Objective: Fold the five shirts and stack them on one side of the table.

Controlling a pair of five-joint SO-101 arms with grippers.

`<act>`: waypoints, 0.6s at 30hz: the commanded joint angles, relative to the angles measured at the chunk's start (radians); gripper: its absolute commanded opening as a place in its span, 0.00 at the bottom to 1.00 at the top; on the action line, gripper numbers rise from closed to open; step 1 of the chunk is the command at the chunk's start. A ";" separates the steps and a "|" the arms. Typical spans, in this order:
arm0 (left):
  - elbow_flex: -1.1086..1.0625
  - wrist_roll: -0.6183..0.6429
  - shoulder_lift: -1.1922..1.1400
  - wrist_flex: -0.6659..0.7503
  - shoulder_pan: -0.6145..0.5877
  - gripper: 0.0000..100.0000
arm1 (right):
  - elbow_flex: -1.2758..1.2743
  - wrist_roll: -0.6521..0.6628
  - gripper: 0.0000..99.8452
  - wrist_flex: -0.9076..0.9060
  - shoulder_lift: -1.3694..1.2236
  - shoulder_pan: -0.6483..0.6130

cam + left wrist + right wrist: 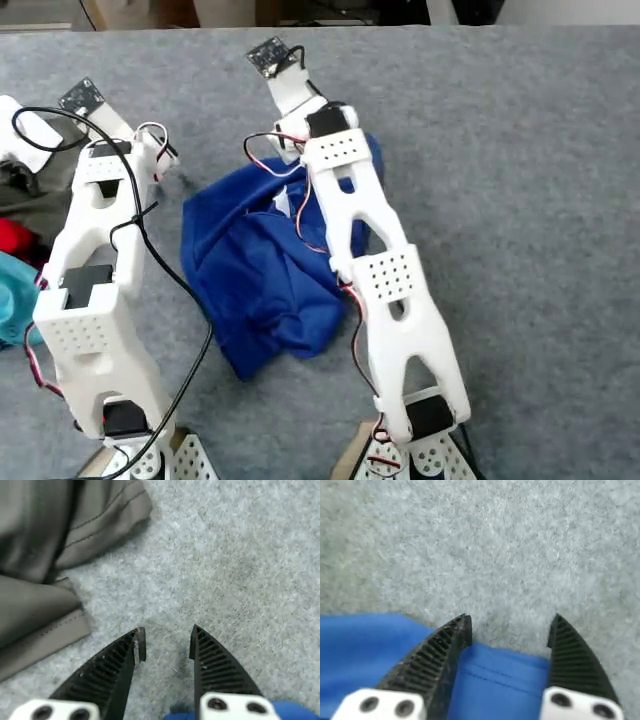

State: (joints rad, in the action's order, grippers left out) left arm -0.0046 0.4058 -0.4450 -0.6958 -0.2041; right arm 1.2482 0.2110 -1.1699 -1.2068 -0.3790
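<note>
A crumpled blue shirt [265,270] lies heaped at centre-left of the high view, between the two arms, its upper right part under the right arm [375,250]. The grey felt table [520,150] runs to every edge but the top. A red cloth [12,238] and a teal cloth [12,290] sit bunched at the left border. From the right wrist, the right gripper [510,625] hangs with its jaws wide apart, just over the blue shirt's stitched hem where it meets bare felt. From the left wrist, the left gripper [168,635] is partly shut and holds nothing, with a folded grey shirt [35,540] at upper left.
</note>
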 commanded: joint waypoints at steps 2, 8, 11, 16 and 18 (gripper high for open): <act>0.052 0.011 0.008 -0.003 -0.008 0.15 | 0.160 -0.011 0.27 -0.087 -0.045 -0.013; 0.052 0.011 0.008 -0.005 -0.015 0.15 | 0.179 -0.011 0.27 -0.107 -0.058 -0.033; 0.052 0.009 0.008 -0.005 -0.015 0.15 | 0.156 -0.011 0.27 -0.110 -0.058 -0.048; 0.052 0.008 0.008 -0.005 -0.015 0.15 | 0.151 -0.011 0.27 -0.115 -0.056 -0.056; 0.052 0.008 0.008 -0.005 -0.015 0.15 | 0.151 -0.011 0.27 -0.132 -0.058 -0.056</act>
State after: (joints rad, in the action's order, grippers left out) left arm -0.0046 0.4089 -0.4450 -0.6958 -0.2071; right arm 1.3817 0.2110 -1.2820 -1.2727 -0.4266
